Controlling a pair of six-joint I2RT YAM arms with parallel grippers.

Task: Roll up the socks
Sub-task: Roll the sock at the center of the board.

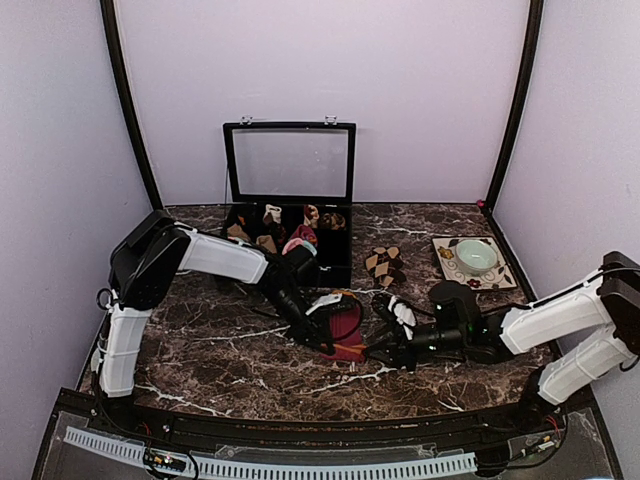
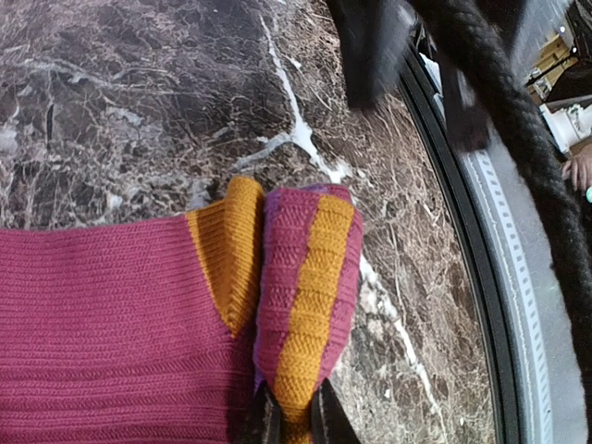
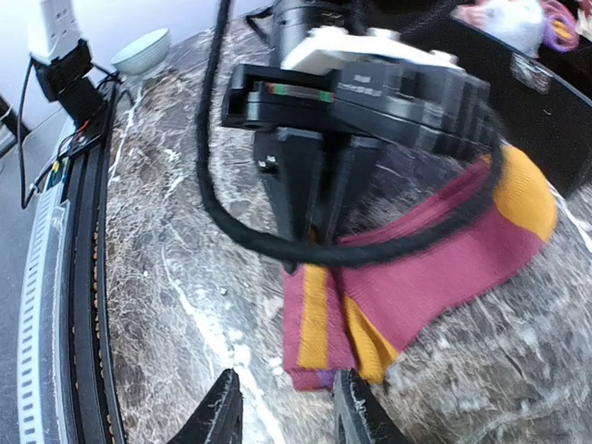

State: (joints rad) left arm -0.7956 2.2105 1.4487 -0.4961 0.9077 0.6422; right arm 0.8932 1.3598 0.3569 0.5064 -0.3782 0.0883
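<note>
From above, the magenta sock (image 1: 347,322) is seen mid-bench (image 1: 220,345), near a black case (image 1: 338,262), brown diamond socks (image 1: 385,263) and a bowl (image 1: 476,255). At the left wrist, its folded striped end is clenched by the left pincer (image 2: 296,421). At the right wrist, the right pincer (image 3: 289,407) is held released just short of that fold, and a cable (image 3: 205,176) loops in the air above the sock.

Magenta sock (image 2: 111,324) flat, striped end folded; diamond socks (image 1: 385,265) apart.
</note>
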